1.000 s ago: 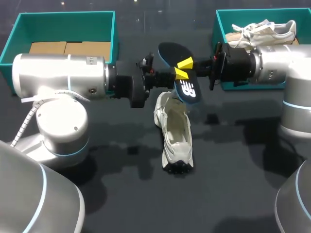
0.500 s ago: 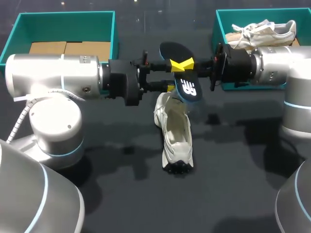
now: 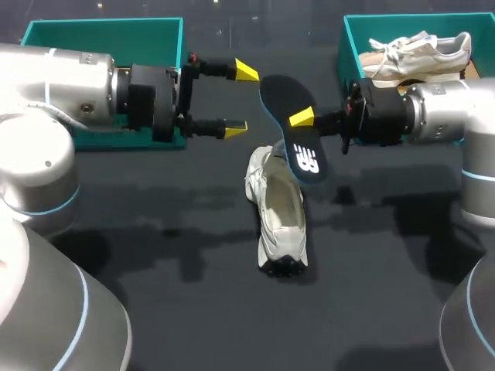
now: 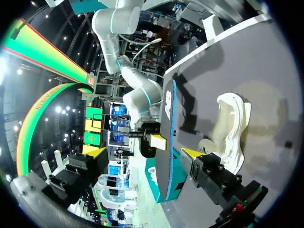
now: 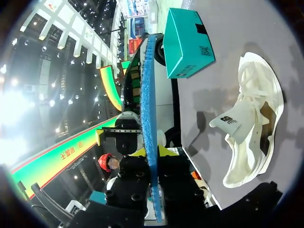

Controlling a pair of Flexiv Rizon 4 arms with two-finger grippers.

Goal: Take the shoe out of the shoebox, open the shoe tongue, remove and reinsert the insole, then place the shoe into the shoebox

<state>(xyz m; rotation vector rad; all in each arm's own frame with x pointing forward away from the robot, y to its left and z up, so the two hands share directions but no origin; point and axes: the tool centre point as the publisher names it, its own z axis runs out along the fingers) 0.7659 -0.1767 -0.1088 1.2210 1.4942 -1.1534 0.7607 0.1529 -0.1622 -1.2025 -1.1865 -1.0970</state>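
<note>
Right gripper clamps the dark insole, which has a white logo and a blue edge. Left gripper is spread wide, just beside the insole and not touching it. I see one white sneaker on the dark table, under the insole. Two teal boxes: left shoebox, and right shoebox with a second shoe.

The white shoe lay on the dark table, mouth spread wide and tongue folded out. Above its far end hung the dark, blue-edged insole, pinched by the right gripper. The left shoebox and right shoebox, both teal, stood open behind, well apart.
</note>
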